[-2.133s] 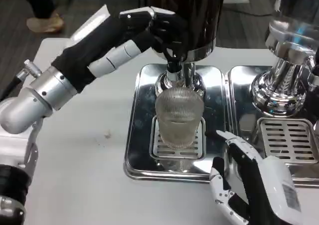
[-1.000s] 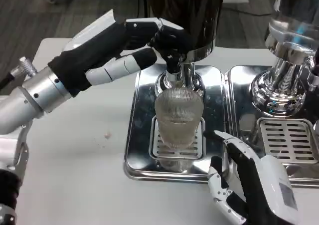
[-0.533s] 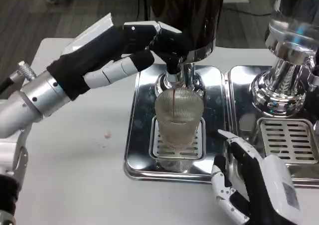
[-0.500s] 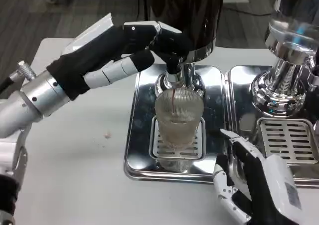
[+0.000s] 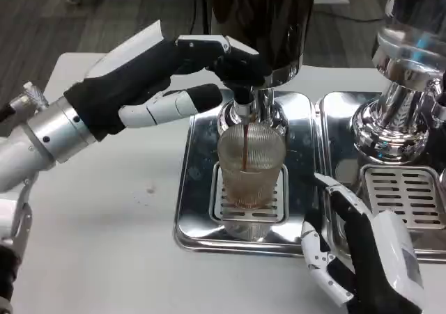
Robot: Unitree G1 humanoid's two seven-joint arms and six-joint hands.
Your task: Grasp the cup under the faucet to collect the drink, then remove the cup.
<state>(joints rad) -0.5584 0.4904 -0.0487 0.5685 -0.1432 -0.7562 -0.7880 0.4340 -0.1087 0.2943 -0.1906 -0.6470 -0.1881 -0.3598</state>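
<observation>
— Cup (image 5: 251, 165), where did it stand?

— Ribbed clear glass, upright on the slotted grate of the steel drip tray (image 5: 192, 189), directly below the faucet (image 5: 243, 106). A thin dark stream (image 5: 244, 147) ran from the faucet into it, and brownish drink filled the lower part.

— Was anything holding it?

— No. Neither hand touched the glass.

— And the left hand (image 5: 188, 70)?

— It reached in from the left, up at the faucet. Its dark fingertips (image 5: 240, 67) were closed around the tap lever, just under the dark tank (image 5: 263, 18) of the dispenser. One white and black finger (image 5: 182, 103) stretched out lower down, pointing toward the faucet column, clear of the cup.

— The right hand (image 5: 359, 265)?

— Low at the near right corner of the tray, white back upward, fingers spread and holding nothing. It sat just beside the cup's right side, apart from it.

— What else was on the counter (image 5: 104, 244)?

— A second dispenser (image 5: 408, 63) to the right, shiny chrome, with its own drip tray (image 5: 404, 195) touching the first one.
</observation>
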